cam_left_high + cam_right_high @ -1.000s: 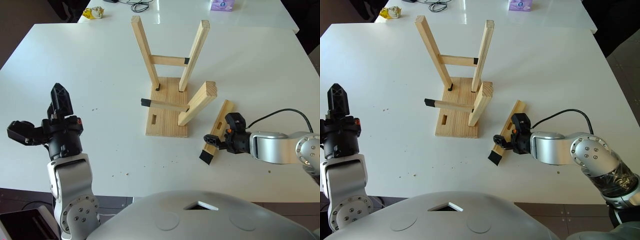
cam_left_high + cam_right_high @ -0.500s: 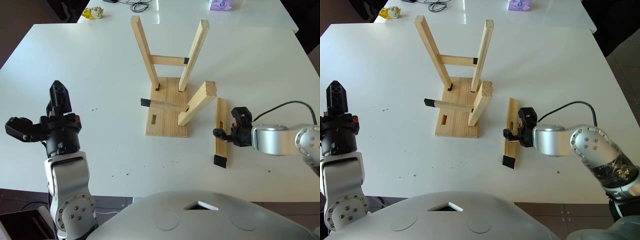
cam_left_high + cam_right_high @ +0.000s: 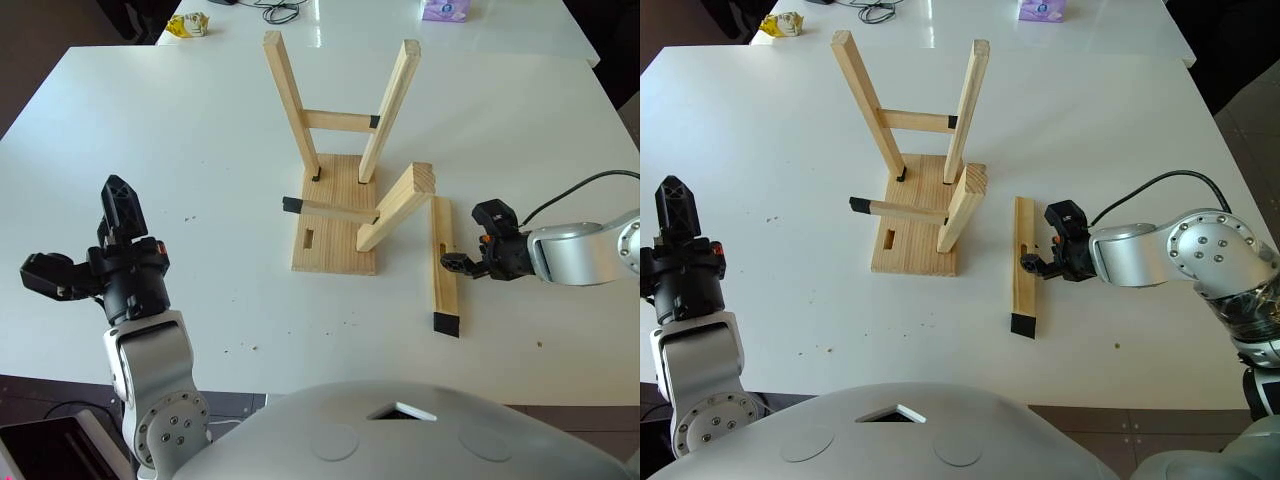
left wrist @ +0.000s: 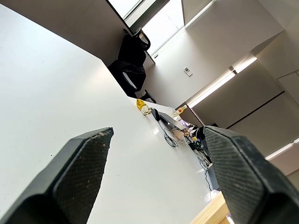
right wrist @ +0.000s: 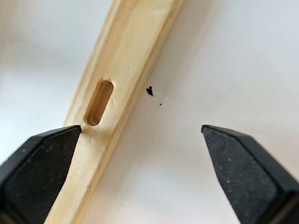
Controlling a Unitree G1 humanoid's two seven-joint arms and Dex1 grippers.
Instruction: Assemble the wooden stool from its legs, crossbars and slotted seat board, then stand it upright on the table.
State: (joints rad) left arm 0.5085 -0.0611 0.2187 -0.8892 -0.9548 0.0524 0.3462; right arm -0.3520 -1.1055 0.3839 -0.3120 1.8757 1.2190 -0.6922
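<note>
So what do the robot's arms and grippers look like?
The left arm and right arm have silver-grey shells and black wrists with orange marks. The left gripper and right gripper each have two black wedge-shaped fingers. A black cable loops from the right wrist.

The loose leg (image 3: 441,262) and seat board (image 3: 333,250) are pale, matt bare wood, the leg's end capped black, on a glossy white surface (image 3: 180,130); the left tool (image 4: 158,135) has grainy matt black pads (image 4: 84,172).

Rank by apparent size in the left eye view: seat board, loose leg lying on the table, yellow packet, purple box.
1. seat board
2. loose leg
3. yellow packet and purple box: these look alike, and both sit far from the camera, so unranked.
</note>
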